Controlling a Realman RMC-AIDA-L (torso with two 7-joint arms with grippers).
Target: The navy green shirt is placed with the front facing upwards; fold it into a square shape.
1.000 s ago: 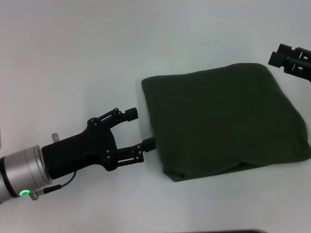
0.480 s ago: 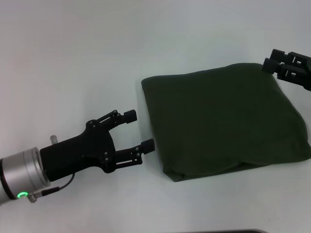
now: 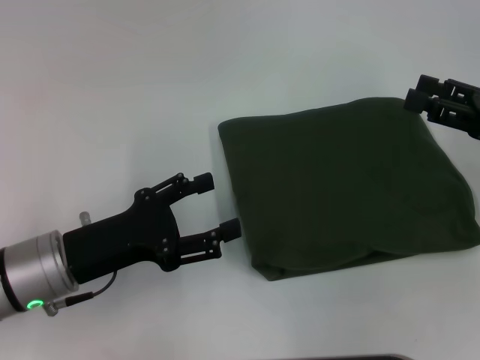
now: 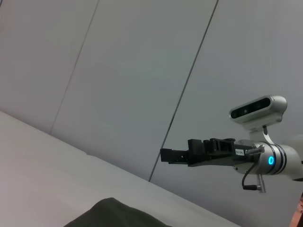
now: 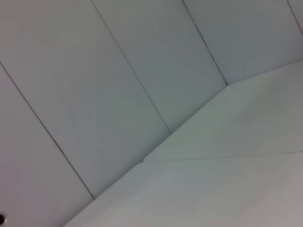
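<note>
Nearest us, our left gripper (image 3: 220, 204) hovered over the white table (image 3: 112, 90), jaws spread and empty, just beside the near-left edge of the navy green shirt (image 3: 345, 187); over the last second it had barely shifted. The shirt lay already folded into a rough square, plain side up. Farther off, our right gripper (image 3: 439, 100) had crept in to the far-right corner; its fingers were open. We judged the folding essentially finished.

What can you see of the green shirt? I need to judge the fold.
The navy green shirt lies flat on the white table, folded into a thick, roughly square bundle of soft dark olive fabric, with layered edges at its near side. Only plain fabric shows. Neither gripper holds it; whether the right gripper touches its far corner is unclear.
</note>
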